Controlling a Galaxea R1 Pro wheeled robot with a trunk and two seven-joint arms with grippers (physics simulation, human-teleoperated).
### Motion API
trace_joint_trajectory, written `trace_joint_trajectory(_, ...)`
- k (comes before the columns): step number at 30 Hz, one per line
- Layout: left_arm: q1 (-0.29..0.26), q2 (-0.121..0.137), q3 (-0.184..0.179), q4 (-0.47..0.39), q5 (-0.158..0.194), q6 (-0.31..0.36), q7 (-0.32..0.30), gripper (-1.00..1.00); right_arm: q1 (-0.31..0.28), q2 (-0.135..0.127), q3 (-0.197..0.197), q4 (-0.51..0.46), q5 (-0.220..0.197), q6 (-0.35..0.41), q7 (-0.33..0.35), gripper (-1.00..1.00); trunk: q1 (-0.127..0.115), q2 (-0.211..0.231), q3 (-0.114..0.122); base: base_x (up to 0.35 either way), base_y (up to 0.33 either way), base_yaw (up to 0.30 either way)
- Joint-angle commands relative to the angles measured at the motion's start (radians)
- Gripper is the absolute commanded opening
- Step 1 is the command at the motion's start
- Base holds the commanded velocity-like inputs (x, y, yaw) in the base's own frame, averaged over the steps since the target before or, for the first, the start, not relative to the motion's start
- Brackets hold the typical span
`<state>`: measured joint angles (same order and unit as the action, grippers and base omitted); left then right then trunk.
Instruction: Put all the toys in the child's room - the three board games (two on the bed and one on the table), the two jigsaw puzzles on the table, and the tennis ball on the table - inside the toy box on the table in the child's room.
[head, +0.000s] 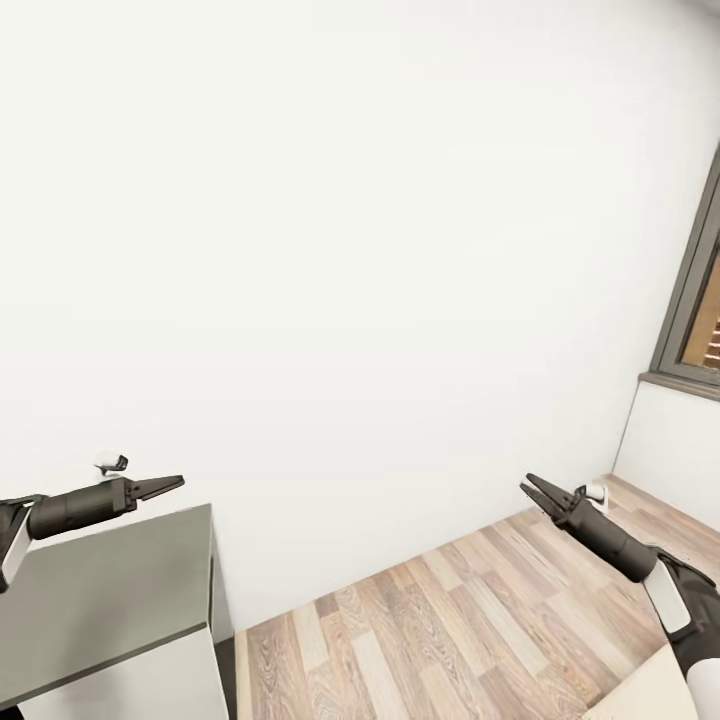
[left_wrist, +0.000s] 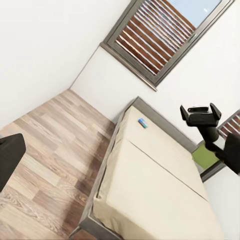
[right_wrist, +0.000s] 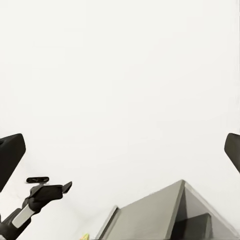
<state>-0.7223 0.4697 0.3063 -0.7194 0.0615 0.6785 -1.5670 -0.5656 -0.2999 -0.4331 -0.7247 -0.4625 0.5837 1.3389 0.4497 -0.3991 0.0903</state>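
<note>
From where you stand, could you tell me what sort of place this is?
Most likely a bedroom: the left wrist view shows a low bed with a beige mattress under a slatted window, and the head view shows a wood-plank floor and bare white walls.
</note>
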Motion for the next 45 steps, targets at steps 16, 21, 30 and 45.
trace_joint_trajectory(16,0.0,-0.008,-0.002,0.001,-0.004,0.011,-0.004,1.0,0.0,-0.005,-0.108,0.19,-0.001,0.026,0.0,1.0,0.0,-0.001,-0.023,0.0,0.0,-0.084)
trace_joint_trajectory(21,0.0,-0.008,-0.002,0.001,-0.005,0.011,-0.004,1.0,0.0,-0.006,-0.114,0.201,-0.002,0.027,0.0,1.0,0.0,-0.001,-0.028,0.0,-0.033,-0.204)
trace_joint_trajectory(30,0.0,-0.008,-0.003,0.0,-0.004,0.01,-0.004,1.0,0.0,-0.008,-0.118,0.207,-0.002,0.03,0.0,1.0,0.0,-0.001,-0.031,0.0,-0.191,-0.25)
trace_joint_trajectory(45,0.0,-0.008,-0.003,0.001,-0.004,0.01,-0.004,1.0,0.0,-0.008,-0.119,0.209,-0.002,0.029,0.0,1.0,0.0,-0.001,-0.031,0.024,-0.208,-0.268)
